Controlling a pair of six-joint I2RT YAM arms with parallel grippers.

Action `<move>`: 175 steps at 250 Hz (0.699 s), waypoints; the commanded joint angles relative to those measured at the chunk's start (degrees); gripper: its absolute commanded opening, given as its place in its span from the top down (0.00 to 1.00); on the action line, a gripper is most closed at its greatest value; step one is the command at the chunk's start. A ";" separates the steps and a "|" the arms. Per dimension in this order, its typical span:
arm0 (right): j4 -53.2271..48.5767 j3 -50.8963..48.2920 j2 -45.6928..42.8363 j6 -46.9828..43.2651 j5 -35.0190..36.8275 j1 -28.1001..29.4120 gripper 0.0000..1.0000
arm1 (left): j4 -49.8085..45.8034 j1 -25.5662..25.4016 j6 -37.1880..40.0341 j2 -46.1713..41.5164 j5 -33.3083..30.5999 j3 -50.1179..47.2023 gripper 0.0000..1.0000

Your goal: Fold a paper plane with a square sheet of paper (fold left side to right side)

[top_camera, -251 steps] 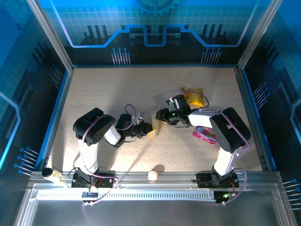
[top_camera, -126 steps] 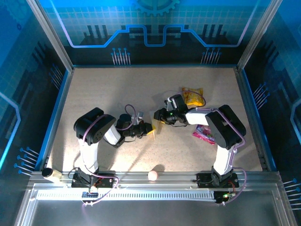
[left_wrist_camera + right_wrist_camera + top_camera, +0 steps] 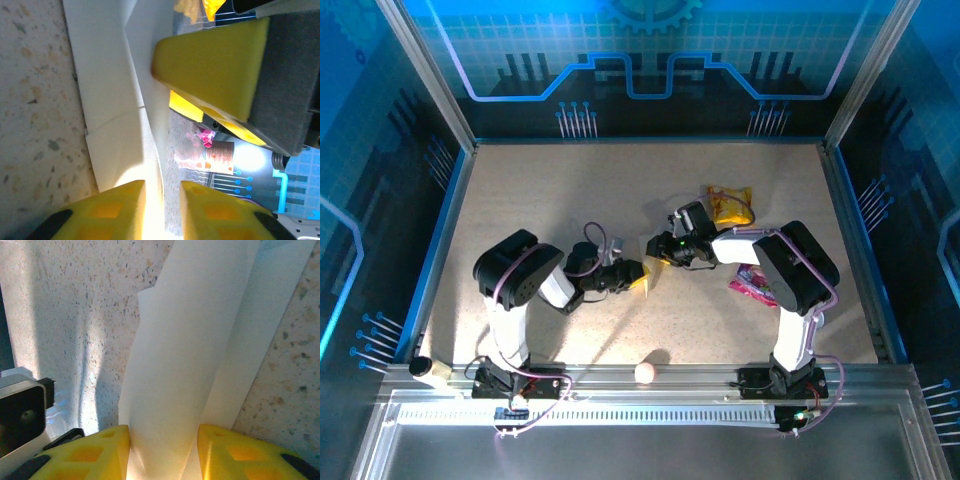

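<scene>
Part open over paper [image 3: 185, 340], right gripper [image 3: 162, 440], edges cropped.

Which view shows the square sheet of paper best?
Right wrist: the square sheet of paper runs up the middle of the picture, its overlapping layers and long edges plain. Left wrist shows it at a steep angle, with one crease visible. Top external gives just a tiny pale sliver.

We see a speckled beige worktop [image 3: 520, 200], glowing blue walls [image 3: 640, 60] at nine, twelve and three o'clock, and an aluminium rail [image 3: 700, 378] at six.
</scene>
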 commanded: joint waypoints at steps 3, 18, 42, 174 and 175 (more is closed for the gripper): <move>-4.17 -0.27 1.90 -0.87 1.85 1.26 0.58 | -6.32 1.18 3.49 -5.65 -1.46 -1.41 0.67; -4.23 -0.27 1.84 -0.88 2.04 1.35 0.58 | -8.78 2.10 4.06 -7.60 -2.50 -1.75 0.65; -4.45 -0.27 1.82 -0.94 2.16 1.34 0.58 | -12.17 3.23 5.03 -9.06 -3.14 -1.12 0.59; -6.04 0.43 1.97 -1.49 2.72 1.34 0.58 | -12.86 2.70 4.03 -1.60 -0.92 5.67 0.61; -6.04 0.43 1.97 -1.49 2.74 1.35 0.58 | -12.88 2.66 4.05 -1.58 -0.88 5.69 0.61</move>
